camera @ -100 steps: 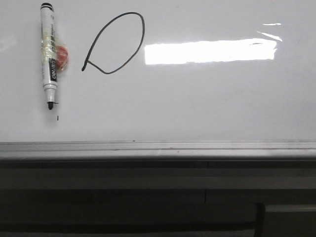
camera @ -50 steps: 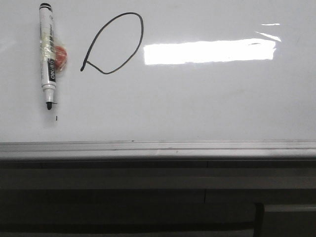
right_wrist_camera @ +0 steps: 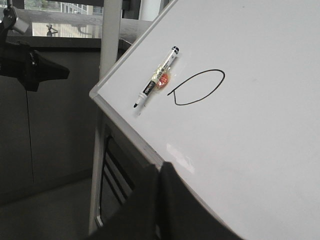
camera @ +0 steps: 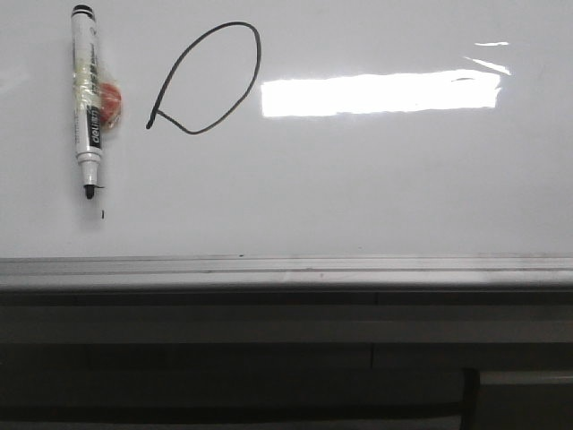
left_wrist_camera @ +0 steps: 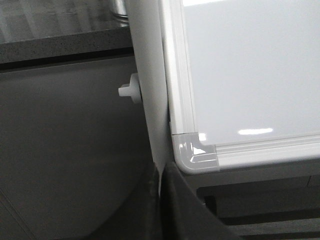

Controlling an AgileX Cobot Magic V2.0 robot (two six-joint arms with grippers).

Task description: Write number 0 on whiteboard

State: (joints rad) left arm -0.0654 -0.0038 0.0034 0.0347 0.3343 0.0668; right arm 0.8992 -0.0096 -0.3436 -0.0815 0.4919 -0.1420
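The number 0 (camera: 208, 79) sits on the whiteboard (camera: 376, 197), marker (camera: 88, 103) just left; both claws look pressed together, far back.

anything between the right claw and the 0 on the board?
Nothing visible. In the right wrist view the right claw has bare whiteboard between it and the number 0. The marker sits beside the loop, off that line.
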